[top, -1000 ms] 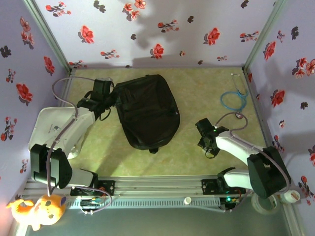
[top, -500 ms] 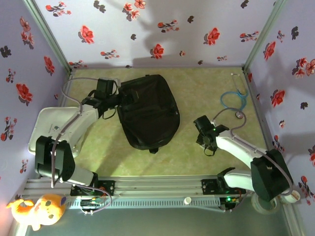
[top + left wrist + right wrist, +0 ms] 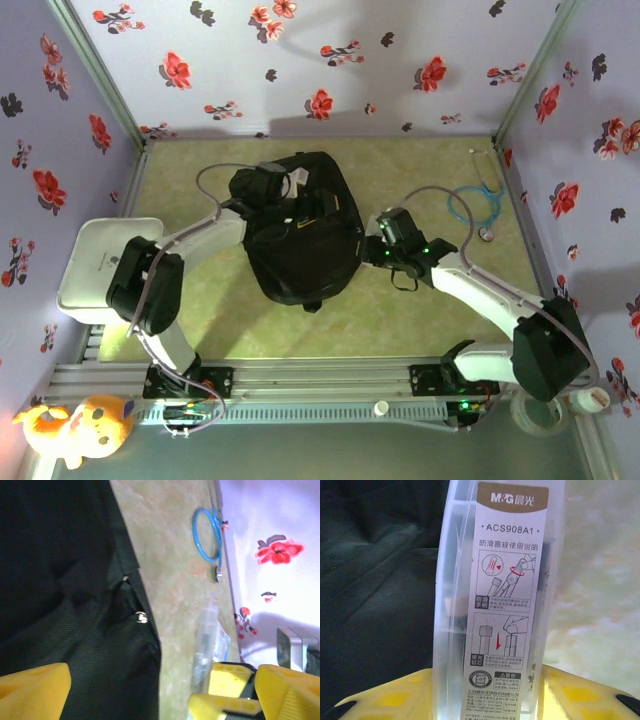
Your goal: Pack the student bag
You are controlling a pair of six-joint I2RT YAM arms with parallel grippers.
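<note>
two arms are bolted at the near edge of the bench [image 3: 420, 320], short of the student bag [image 3: 300, 235]. the left arm [image 3: 195, 240] folds at an elbow near and left of the bag, then reaches across to the bag's far left part, wrist over the black fabric. the left jaws stand wide apart above the fabric with nothing between them, and their yellow fingers [image 3: 32, 685] are cut off at the bottom of the wrist view. the right arm [image 3: 480, 290] runs long and low from near right of the bag to its right edge. there the right jaws are clamped on a clear plastic case [image 3: 495, 580], whose near end is cut off by the frame and whose small label print is hard to read. the bag lies flat mid-bench, its zips lost in dark cloth. a blue tube loop [image 3: 472, 205] lies well to the bag's far right.
</note>
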